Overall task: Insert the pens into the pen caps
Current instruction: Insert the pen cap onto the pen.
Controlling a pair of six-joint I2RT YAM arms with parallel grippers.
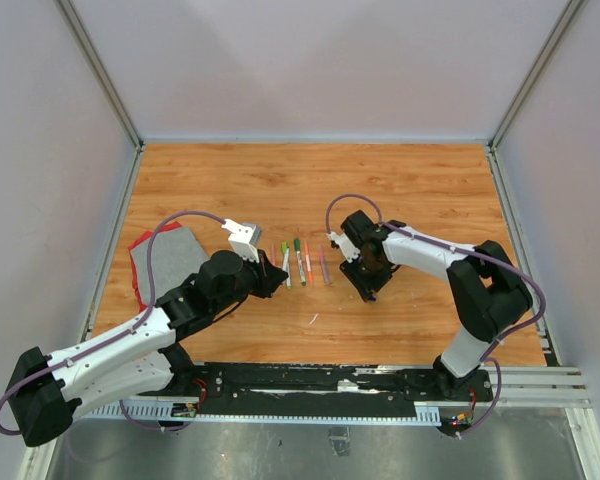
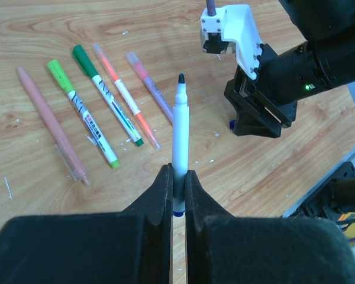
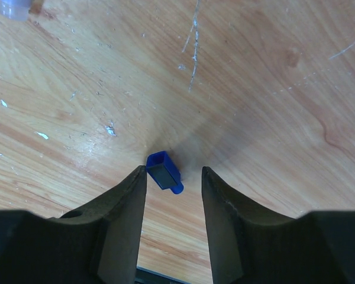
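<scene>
From the top view I can see the left hand point(image 1: 276, 283) sitting just short of a row of pens point(image 1: 300, 262) on the worktop point(image 1: 280, 180), but what it grips is hidden under its own black body. The right hand point(image 1: 365, 287) is tipped down onto the wood just to the right of that row, its fingertips too dark to read. A grey and red cloth point(image 1: 165, 255) lies behind the left arm. The left wrist view clears things up. The left hand is pinching a white pen point(image 2: 180, 136) low on its barrel, the long axis in line with the fingers, the bare black nib pointing away from the camera towards the right hand, and a blue end just showing below the pads. The five loose pens lie roughly parallel, fanned slightly, coloured ends away from me. Beside the right hand's tip a blue speck shows – too small for me to name there. In the right wrist view the right hand is spread, its fingers point(image 3: 121, 225) either side of a blue cap point(image 3: 164, 173) lying flat on the wood – open mouth towards the upper left, its body close against the picture-left finger, clear of the other. A pale pen end is cut off at the top left corner.
</scene>
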